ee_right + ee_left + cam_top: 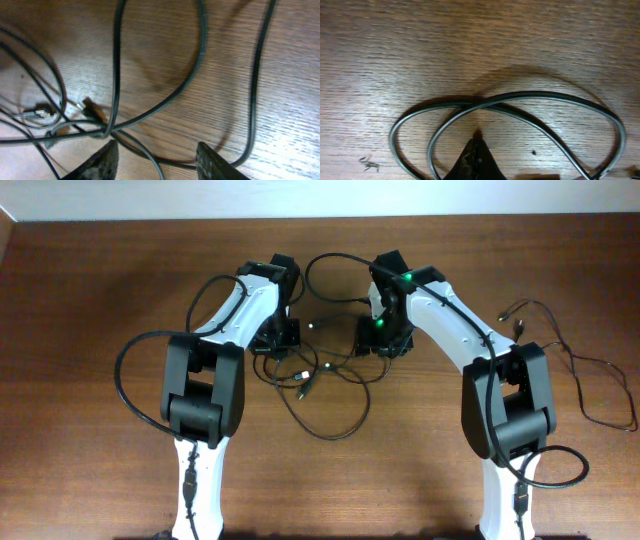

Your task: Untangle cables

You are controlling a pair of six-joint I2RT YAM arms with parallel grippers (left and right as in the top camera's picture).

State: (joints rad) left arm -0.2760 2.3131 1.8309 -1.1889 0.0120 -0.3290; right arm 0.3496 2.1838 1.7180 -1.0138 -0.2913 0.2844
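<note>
The cables [322, 383] lie as thin black loops with small plug ends on the wooden table [90, 290], between my two grippers. My left gripper [275, 343] is down at the left edge of the tangle. In the left wrist view its fingers [477, 142] are shut with nothing seen between them, and two crossing cable loops [520, 95] lie just ahead. My right gripper [384, 342] is at the right edge of the tangle. Its fingers [156, 152] are open just above the table, with cable strands [150, 112] crossing between and ahead of them. A knot-like crossing [106, 131] sits by its left finger.
Another thin black cable [598, 395] trails loosely at the far right, with a plug end [519, 327] near the right arm. Small plugs [42, 113] lie at the left of the right wrist view. Thicker arm cables loop beside both arms.
</note>
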